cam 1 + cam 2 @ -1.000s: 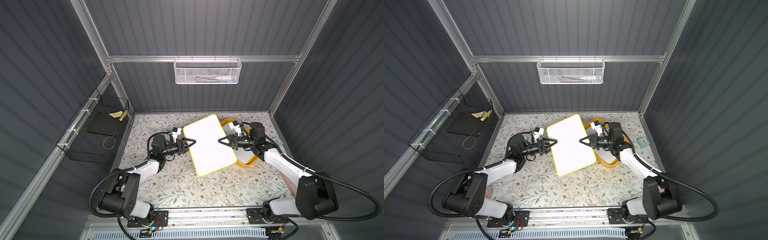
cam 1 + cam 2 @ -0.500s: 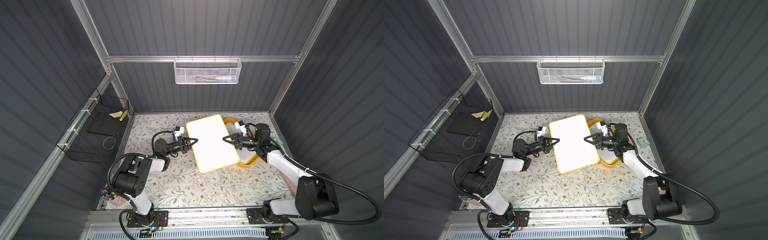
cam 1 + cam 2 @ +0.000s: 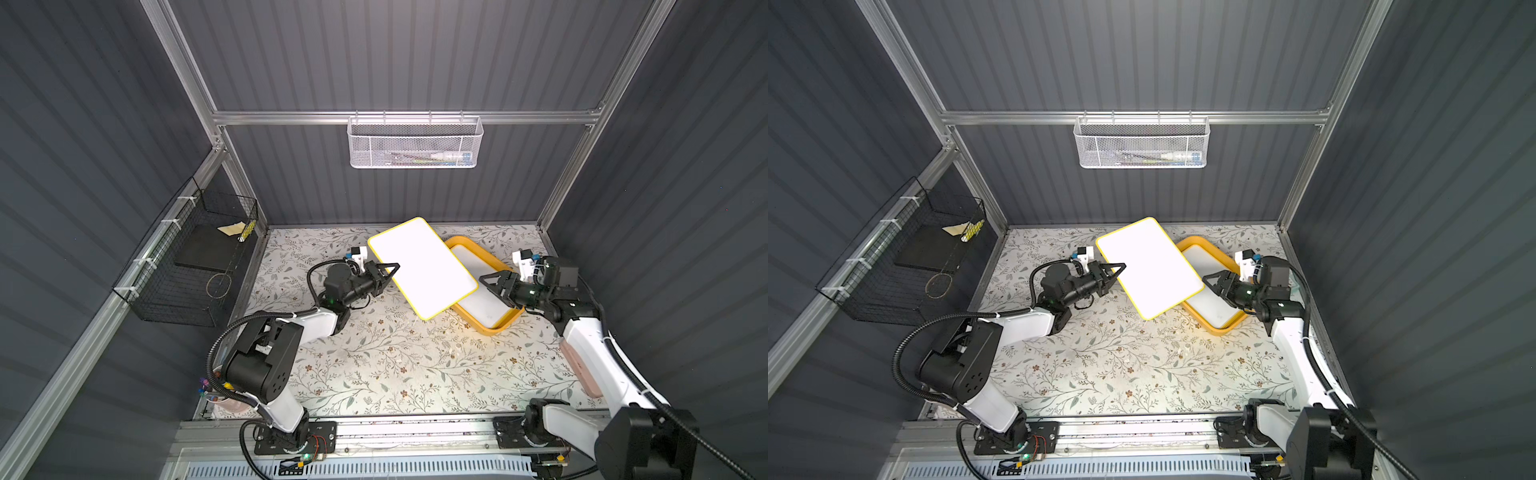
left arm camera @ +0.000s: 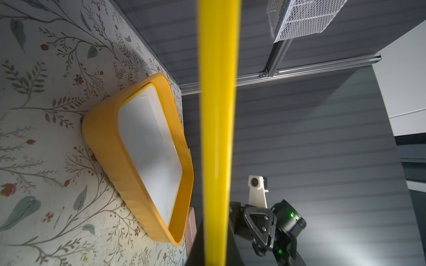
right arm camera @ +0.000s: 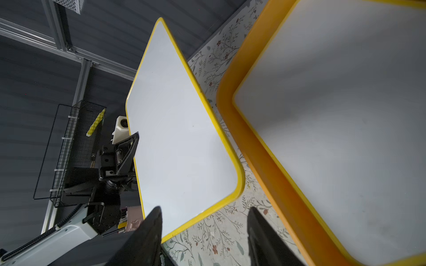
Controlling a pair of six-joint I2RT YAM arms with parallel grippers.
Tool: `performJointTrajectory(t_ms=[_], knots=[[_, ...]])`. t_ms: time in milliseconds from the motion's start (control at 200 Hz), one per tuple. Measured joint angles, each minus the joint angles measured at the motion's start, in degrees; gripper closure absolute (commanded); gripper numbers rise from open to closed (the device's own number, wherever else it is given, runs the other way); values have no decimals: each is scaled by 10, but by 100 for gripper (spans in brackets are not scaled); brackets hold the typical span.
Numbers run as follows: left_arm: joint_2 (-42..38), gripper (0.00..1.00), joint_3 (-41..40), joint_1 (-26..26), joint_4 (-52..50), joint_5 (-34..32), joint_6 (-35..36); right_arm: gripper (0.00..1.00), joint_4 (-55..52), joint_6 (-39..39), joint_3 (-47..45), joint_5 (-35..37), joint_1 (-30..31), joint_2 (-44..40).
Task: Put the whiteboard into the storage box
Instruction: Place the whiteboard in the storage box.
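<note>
The whiteboard (image 3: pixel 422 266) (image 3: pixel 1150 266), white with a yellow border, hangs tilted above the table, its right part over the storage box (image 3: pixel 490 330) (image 3: pixel 1219 330). My left gripper (image 3: pixel 392 268) (image 3: pixel 1121 267) is shut on its left edge; the left wrist view shows that yellow edge (image 4: pixel 216 115) running between the jaws (image 4: pixel 214 248). My right gripper (image 3: pixel 484 282) (image 3: pixel 1206 281) (image 5: pixel 205 221) stands open just off the board's right corner (image 5: pixel 179 138), holding nothing. The yellow-orange storage box (image 4: pixel 110 147) (image 5: pixel 265 161) holds another white board (image 5: pixel 334 115).
A black wire basket (image 3: pixel 195 266) hangs on the left wall and a white mesh basket (image 3: pixel 413 145) on the back wall. A pink cup of pens (image 3: pixel 224 399) stands at the front left corner. Floral tabletop (image 3: pixel 395 365) lies in front of the box.
My left gripper has shut on the whiteboard's left edge. My right gripper has opened, let go of the right edge and drawn back to the right. The board has shifted slightly back, toward the rear wall.
</note>
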Motion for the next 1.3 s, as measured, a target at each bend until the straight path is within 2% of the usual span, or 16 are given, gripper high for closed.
performJointTrajectory(t_ms=[300, 470, 591, 691, 811, 911, 931, 986, 1141, 1231, 1301], knots=[[138, 100, 139, -125, -98, -162, 23, 38, -40, -24, -19, 21, -43, -67], [248, 100, 226, -170, -103, -199, -8, 37, -45, -26, -30, 14, -49, -69], [278, 100, 287, -191, -129, -223, -12, 37, -52, -28, -35, 8, -52, -75], [291, 94, 326, -206, -166, -246, -16, 37, -56, -30, -37, 6, -57, -83], [297, 77, 372, -217, -220, -268, -11, 38, -56, -34, -37, 3, -61, -87], [297, 50, 393, -224, -262, -281, -3, 38, -55, -34, -43, -2, -62, -87], [297, 40, 397, -225, -270, -285, -3, 38, -55, -34, -45, -2, -63, -87], [298, 23, 402, -227, -288, -288, 1, 38, -56, -34, -50, -4, -63, -87], [302, 17, 421, -228, -330, -267, 17, 38, -56, -34, -56, -6, -65, -89], [302, 10, 442, -228, -374, -253, 44, 38, -57, -35, -60, -4, -66, -97], [302, 0, 467, -228, -427, -244, 82, 37, -60, -39, -62, 0, -66, -104]])
